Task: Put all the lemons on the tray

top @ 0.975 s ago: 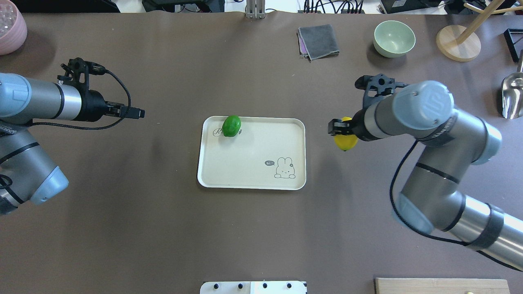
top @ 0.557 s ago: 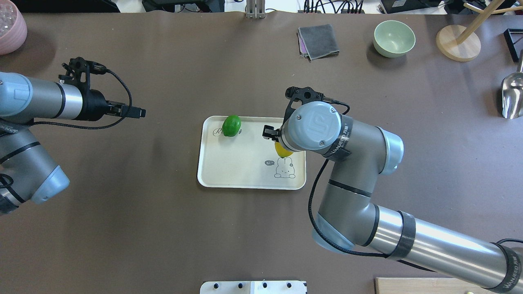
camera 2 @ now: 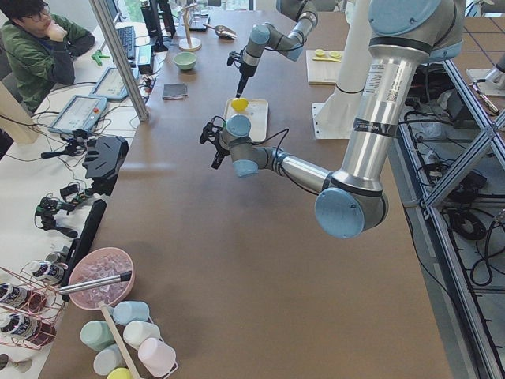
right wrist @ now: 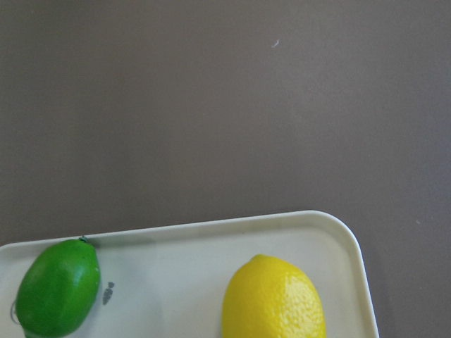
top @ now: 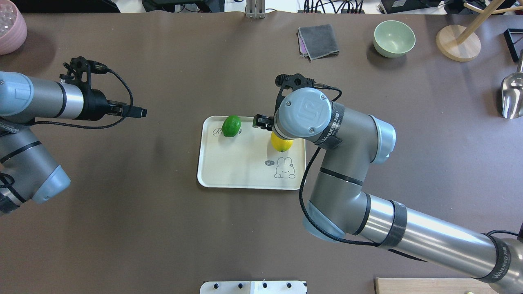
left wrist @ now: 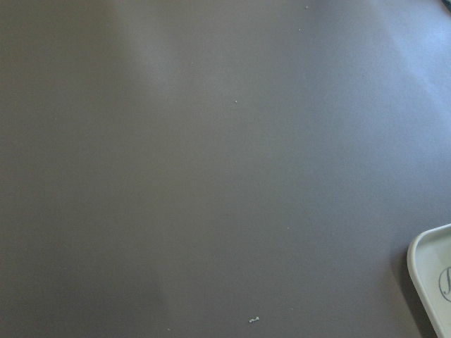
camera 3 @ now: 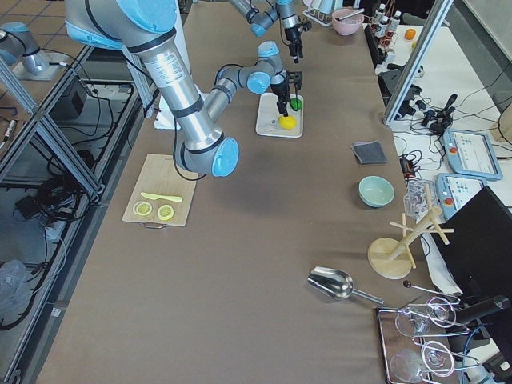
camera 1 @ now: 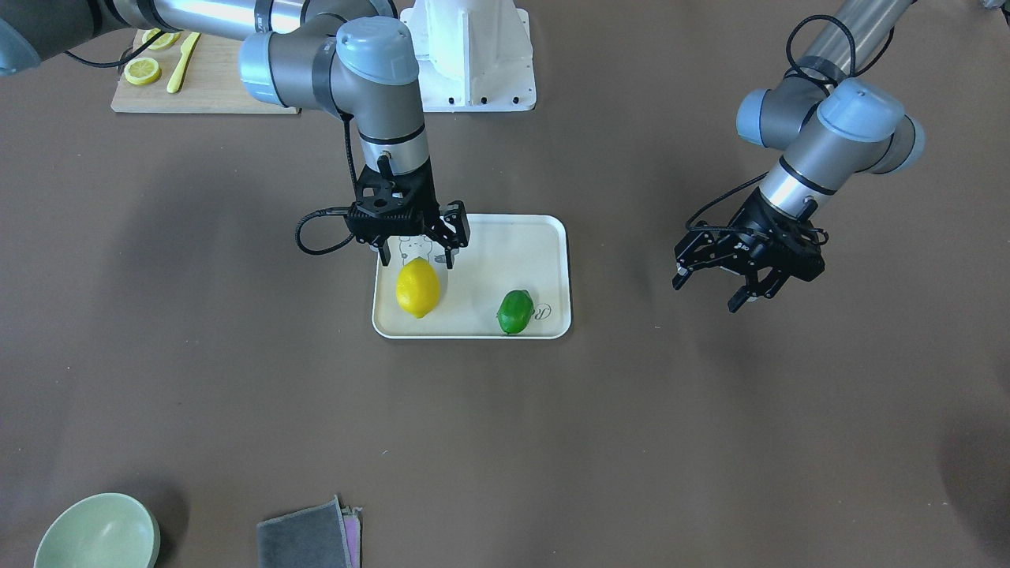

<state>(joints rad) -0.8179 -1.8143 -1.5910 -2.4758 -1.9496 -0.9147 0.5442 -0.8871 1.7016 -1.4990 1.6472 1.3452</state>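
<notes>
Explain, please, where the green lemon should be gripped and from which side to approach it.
Grip the green lemon across its narrow middle, coming straight down from above. It lies on its side on the tray, so the rounded middle faces up. The raised rim close beside it would likely hinder a sideways approach.

On table (top: 163,224): tray (top: 245,173) at centre; one lemon (top: 231,125) in its far-left corner, other lemon (top: 282,145) near far-right edge, below right gripper (camera 1: 417,262); left gripper (camera 1: 708,293) well left of tray

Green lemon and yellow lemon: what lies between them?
Only bare cream rectangular tray; the glossy green lemon and bright yellow lemon sit apart, per front-facing view.
</notes>
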